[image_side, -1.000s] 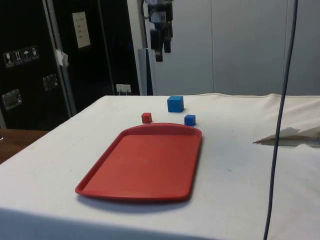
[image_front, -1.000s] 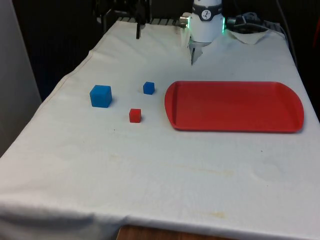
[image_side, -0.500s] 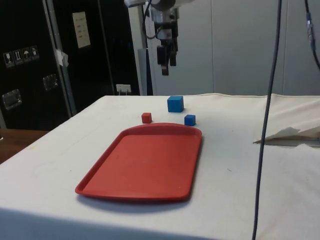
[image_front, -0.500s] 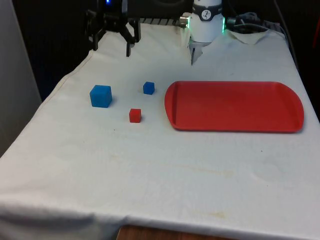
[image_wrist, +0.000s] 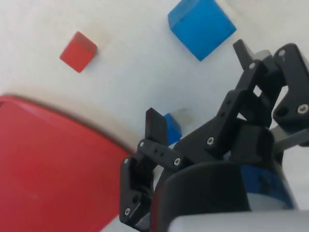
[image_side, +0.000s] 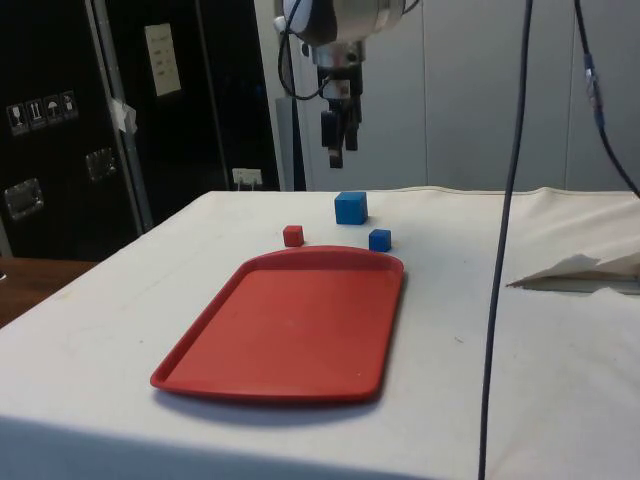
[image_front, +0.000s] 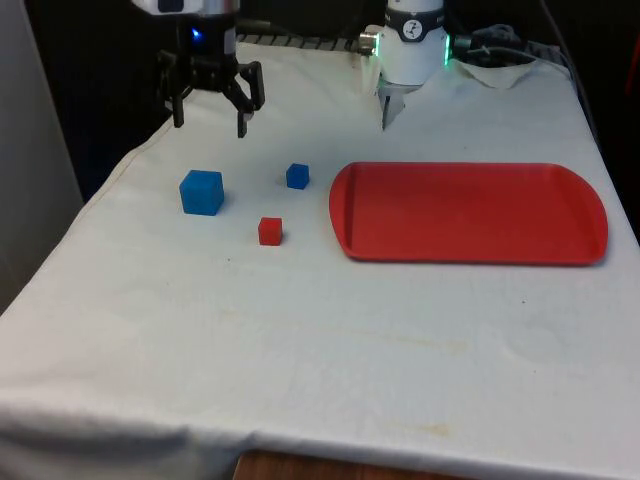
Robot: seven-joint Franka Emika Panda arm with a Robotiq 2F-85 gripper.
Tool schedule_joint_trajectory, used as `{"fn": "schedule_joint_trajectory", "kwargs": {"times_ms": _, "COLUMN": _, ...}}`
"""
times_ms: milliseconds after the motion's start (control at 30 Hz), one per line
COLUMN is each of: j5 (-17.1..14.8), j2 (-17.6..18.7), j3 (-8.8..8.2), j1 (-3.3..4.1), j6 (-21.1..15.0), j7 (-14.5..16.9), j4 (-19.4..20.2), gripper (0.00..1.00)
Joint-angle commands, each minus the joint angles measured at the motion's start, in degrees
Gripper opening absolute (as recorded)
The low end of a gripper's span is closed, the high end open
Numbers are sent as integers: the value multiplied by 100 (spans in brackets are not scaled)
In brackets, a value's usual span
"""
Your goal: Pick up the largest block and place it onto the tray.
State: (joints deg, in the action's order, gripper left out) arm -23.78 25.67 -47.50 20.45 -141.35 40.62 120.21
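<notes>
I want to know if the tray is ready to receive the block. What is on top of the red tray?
Nothing lies on the red tray; its whole surface shows bare. The large blue block, small blue block and red block sit on the cloth beside it.

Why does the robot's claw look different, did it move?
Yes. The gripper has come down and toward the front view's left, from high over the blocks' area to lower above the big blue block, which is unmoved. Its fingers are open.
</notes>
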Motion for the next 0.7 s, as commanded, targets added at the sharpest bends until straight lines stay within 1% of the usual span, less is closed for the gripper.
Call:
{"fn": "schedule_joint_trajectory", "kwargs": {"times_ms": 0, "j5": -172, "j2": 23, "j3": 80, "j1": -92, "j6": 11, "j7": 155, "j4": -29, "gripper": 100}}
{"fn": "schedule_joint_trajectory", "kwargs": {"times_ms": 33, "j5": -92, "j2": 34, "j3": 0, "j1": -6, "j6": 0, "j7": 63, "j4": -11, "gripper": 100}}
{"fn": "schedule_joint_trajectory", "kwargs": {"times_ms": 67, "j5": -258, "j2": 63, "j3": 80, "j1": -103, "j6": 17, "j7": 223, "j4": -40, "gripper": 100}}
{"fn": "schedule_joint_trajectory", "kwargs": {"times_ms": 100, "j5": -344, "j2": 97, "j3": 80, "j1": -109, "j6": 17, "j7": 292, "j4": -52, "gripper": 100}}
{"fn": "schedule_joint_trajectory", "kwargs": {"times_ms": 133, "j5": -493, "j2": 183, "j3": 74, "j1": -132, "j6": 34, "j7": 424, "j4": -80, "gripper": 100}}
{"fn": "schedule_joint_trajectory", "kwargs": {"times_ms": 300, "j5": -814, "j2": 401, "j3": 40, "j1": -172, "j6": 115, "j7": 705, "j4": -189, "gripper": 100}}
{"fn": "schedule_joint_trajectory", "kwargs": {"times_ms": 333, "j5": -773, "j2": 395, "j3": -29, "j1": -92, "j6": 80, "j7": 653, "j4": -149, "gripper": 100}}
{"fn": "schedule_joint_trajectory", "kwargs": {"times_ms": 367, "j5": -934, "j2": 487, "j3": 23, "j1": -183, "j6": 143, "j7": 808, "j4": -229, "gripper": 100}}
{"fn": "schedule_joint_trajectory", "kwargs": {"times_ms": 467, "j5": -1089, "j2": 596, "j3": -6, "j1": -189, "j6": 178, "j7": 934, "j4": -292, "gripper": 100}}
{"fn": "schedule_joint_trajectory", "kwargs": {"times_ms": 567, "j5": -1215, "j2": 705, "j3": -6, "j1": -218, "j6": 229, "j7": 1037, "j4": -361, "gripper": 100}}
{"fn": "schedule_joint_trajectory", "kwargs": {"times_ms": 600, "j5": -1186, "j2": 699, "j3": -69, "j1": -149, "j6": 201, "j7": 997, "j4": -327, "gripper": 100}}
{"fn": "schedule_joint_trajectory", "kwargs": {"times_ms": 633, "j5": -1301, "j2": 773, "j3": 0, "j1": -235, "j6": 258, "j7": 1100, "j4": -401, "gripper": 100}}
{"fn": "schedule_joint_trajectory", "kwargs": {"times_ms": 667, "j5": -1341, "j2": 808, "j3": 6, "j1": -241, "j6": 281, "j7": 1129, "j4": -424, "gripper": 100}}
